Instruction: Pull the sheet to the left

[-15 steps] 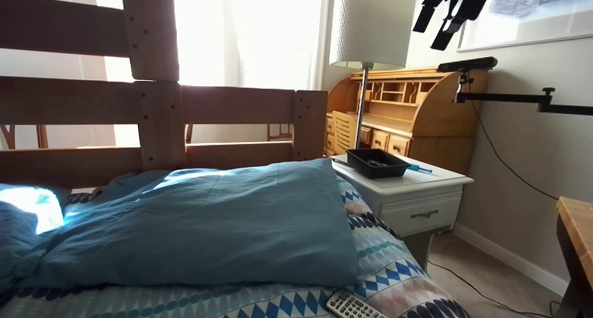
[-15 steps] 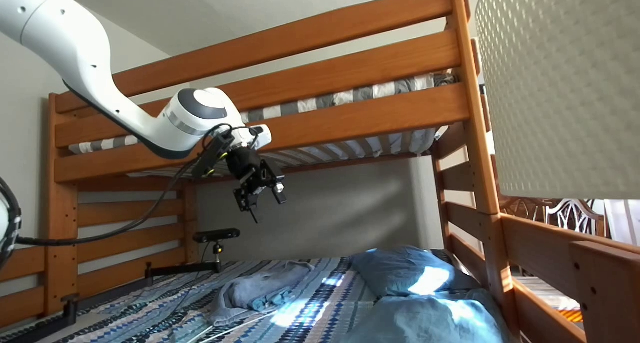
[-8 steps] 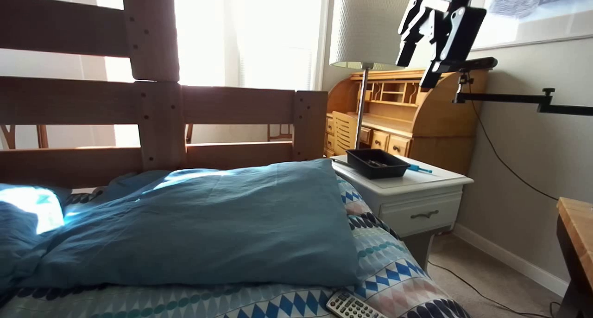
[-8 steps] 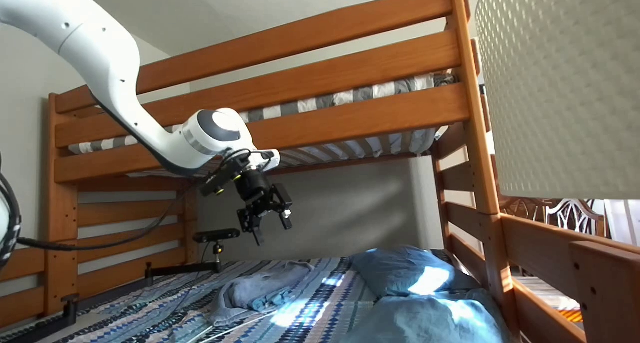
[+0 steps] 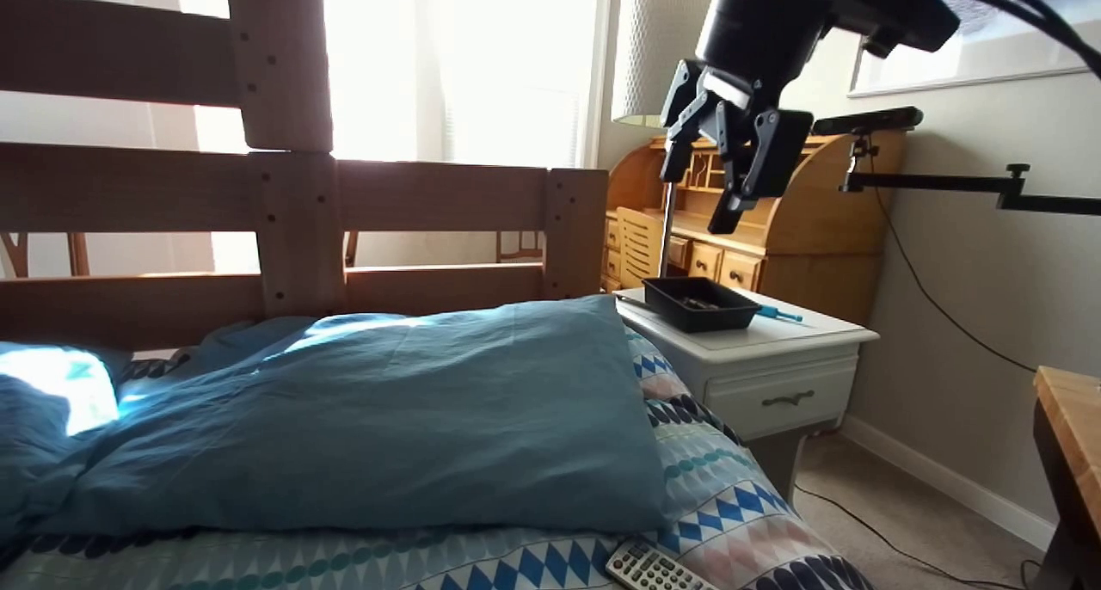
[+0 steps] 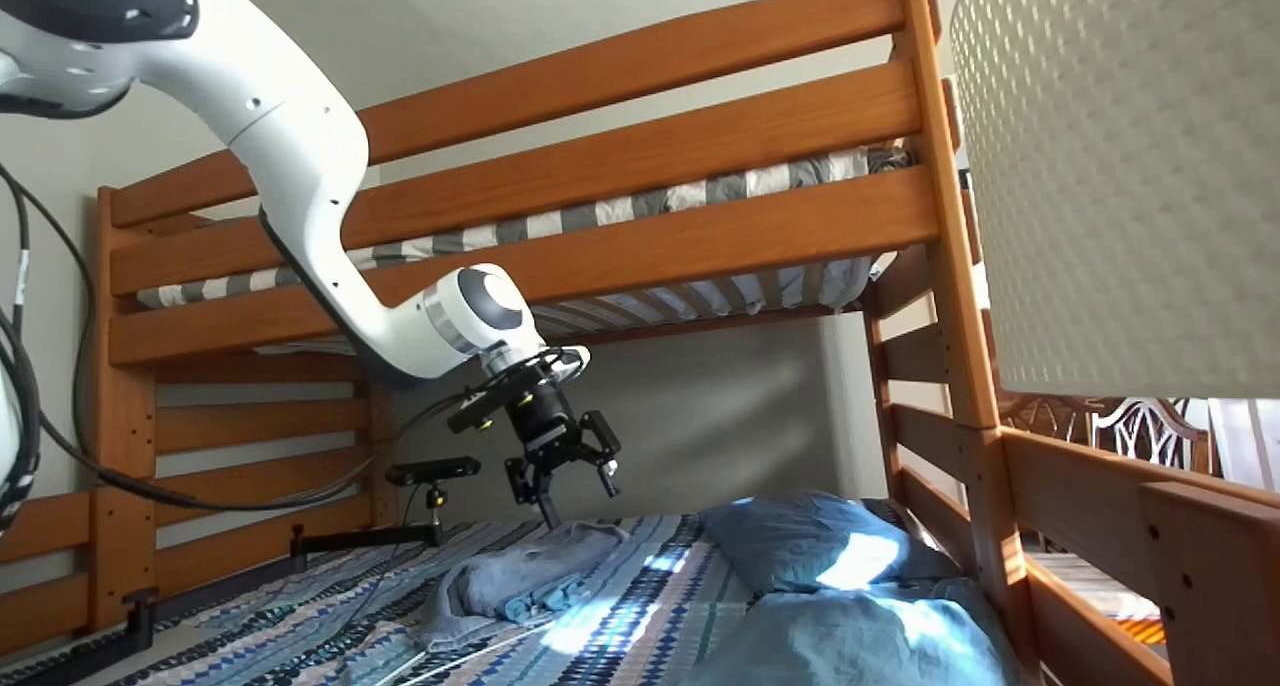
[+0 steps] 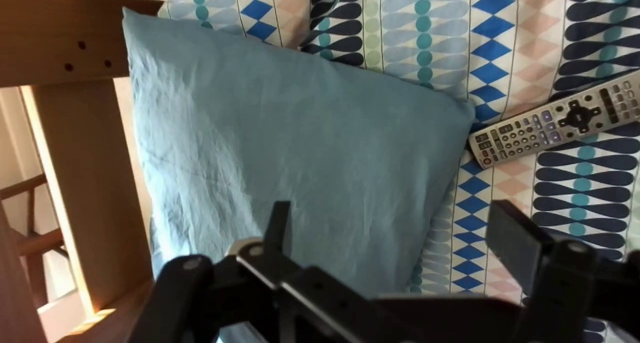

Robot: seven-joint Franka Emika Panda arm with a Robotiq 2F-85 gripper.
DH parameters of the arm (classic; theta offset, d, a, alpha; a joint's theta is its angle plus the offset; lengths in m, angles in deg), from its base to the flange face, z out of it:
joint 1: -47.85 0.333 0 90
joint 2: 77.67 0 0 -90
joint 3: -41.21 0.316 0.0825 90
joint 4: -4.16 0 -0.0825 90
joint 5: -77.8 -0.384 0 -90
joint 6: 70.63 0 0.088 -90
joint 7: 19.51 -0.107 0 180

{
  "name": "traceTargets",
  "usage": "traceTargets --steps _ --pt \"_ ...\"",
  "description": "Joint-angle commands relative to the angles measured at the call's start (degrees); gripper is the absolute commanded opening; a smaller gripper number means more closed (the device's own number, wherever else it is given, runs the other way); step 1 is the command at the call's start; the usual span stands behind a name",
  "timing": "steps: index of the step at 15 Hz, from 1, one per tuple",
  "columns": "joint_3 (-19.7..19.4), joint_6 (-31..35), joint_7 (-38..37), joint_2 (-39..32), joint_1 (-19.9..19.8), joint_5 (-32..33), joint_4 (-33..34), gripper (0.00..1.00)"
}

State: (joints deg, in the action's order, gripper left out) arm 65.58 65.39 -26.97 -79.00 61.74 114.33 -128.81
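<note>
The plain teal-blue sheet lies puffed up like a pillow over the patterned quilt in an exterior view. It also shows at the lower edge of an exterior view and fills the middle of the wrist view. My gripper hangs in the air, pointing down, and is apart from the fabric. In an exterior view the gripper appears over the bed. In the wrist view the jaws of the gripper stand wide apart with nothing between them. One finger shows over the teal fabric, the other over the quilt.
A remote lies on the quilt beside the fabric's corner. A nightstand with a black tray and a lamp stand beside the bed. Bunk rails run overhead. A grey cloth lies on the bed.
The arm has come down. The gripper moves down and left in an exterior view, down and right in an exterior view, staying open. The bedding has not moved.
</note>
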Motion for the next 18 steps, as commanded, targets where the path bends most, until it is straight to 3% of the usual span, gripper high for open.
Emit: traceTargets --steps 1,14,18 --pt "-2.7 1.5 0.0 -8.3 3.0 5.0 5.7 1.00" --pt "-11.5 9.5 -4.6 -23.0 10.8 17.0 15.1 1.00" --pt "-12.3 10.8 -5.9 -25.2 11.3 18.4 16.5 1.00"
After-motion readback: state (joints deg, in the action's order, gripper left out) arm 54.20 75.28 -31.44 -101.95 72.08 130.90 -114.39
